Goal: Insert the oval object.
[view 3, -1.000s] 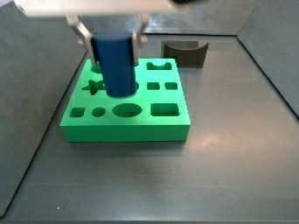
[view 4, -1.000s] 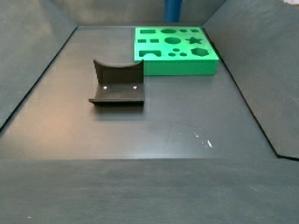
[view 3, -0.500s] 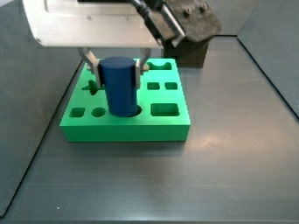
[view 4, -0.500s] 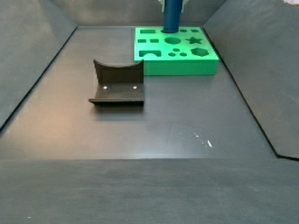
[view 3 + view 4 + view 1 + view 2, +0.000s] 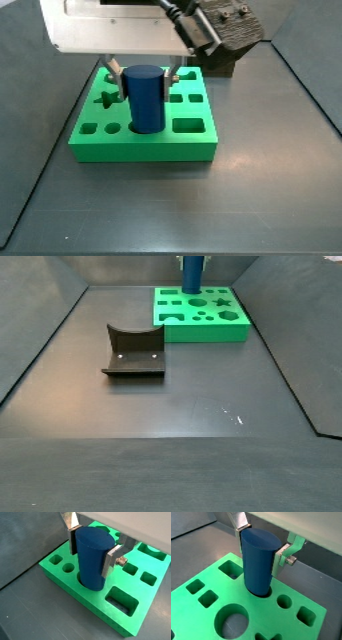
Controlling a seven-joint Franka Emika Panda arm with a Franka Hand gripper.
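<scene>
Dark-blue, the oval object (image 5: pixel 92 558) is standing upright with its lower end over a hole of the green block (image 5: pixel 63 582), and your gripper (image 5: pixel 91 543) is clamping it, a silver finger (image 5: pixel 282 556) pressing on each side. You are seeing the block at the far side of the floor; the fixture (image 5: pixel 134 351) is standing apart, nearer and to the left

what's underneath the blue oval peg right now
The green block lies under the oval object, whose lower end is over one of its holes. The end effector grips the peg's upper sides.
</scene>
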